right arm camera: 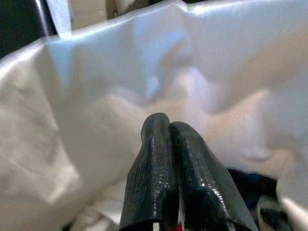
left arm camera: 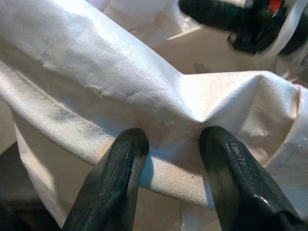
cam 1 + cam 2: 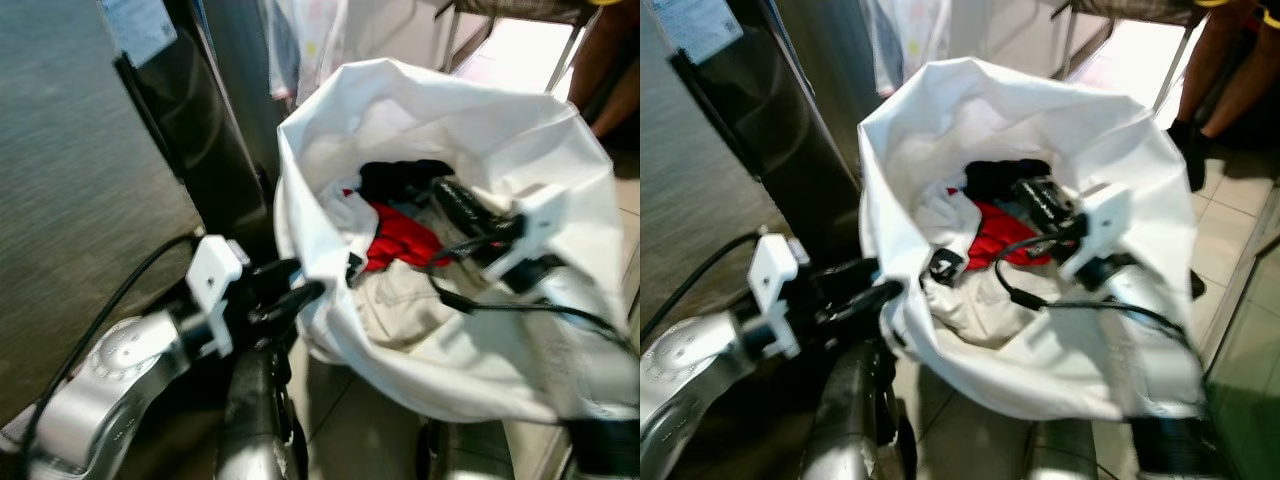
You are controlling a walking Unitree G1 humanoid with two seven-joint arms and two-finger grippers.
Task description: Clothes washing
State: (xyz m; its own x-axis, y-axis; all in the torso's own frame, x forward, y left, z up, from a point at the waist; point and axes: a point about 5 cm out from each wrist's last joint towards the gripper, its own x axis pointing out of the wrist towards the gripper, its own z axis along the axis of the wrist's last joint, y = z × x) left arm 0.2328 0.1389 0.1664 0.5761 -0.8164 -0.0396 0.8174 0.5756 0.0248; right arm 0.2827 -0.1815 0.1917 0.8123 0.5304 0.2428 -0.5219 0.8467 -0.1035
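Holding a white laundry bag [image 3: 470,330] open between both arms, over a tiled floor [image 3: 340,420], with a dark upright appliance [image 3: 190,120] just to the left and far of it

Left gripper [image 3: 300,290] at the bag's near-left rim, fingers [image 2: 115,183] spread either side of the stitched hem; hem lying across them and touching, but a clear gap between the two, so propping or hooking the rim rather than pinching it

Right gripper [image 1: 168,144] reached down inside the bag mouth from the right, fingers pressed together with nothing visible between them; tips hovering above the clothes, pointed at the far inner wall

Inside the bag: a red garment [image 3: 400,240] in the middle, a black garment [image 3: 400,178] beyond it, a white piece [image 3: 345,215] to the left, beige cloth [image 3: 400,300] nearest. More pale cloth hanging beyond the bag [image 3: 305,40]. A person's legs [image 3: 1230,70] far right, well apart from the work

Step in hand, by the look of it: getting clothes out of the bag for the wash, barely begun, just a few clothes low in the bag

Next move likely calls for opening the right fingers, dipping to the red or black garment, closing on a good fold and lifting clear of the rim. Left gripper needed steady on the hem, or the soft mouth may sag shut. Loose fabric, apt to drag a neighbour up with it
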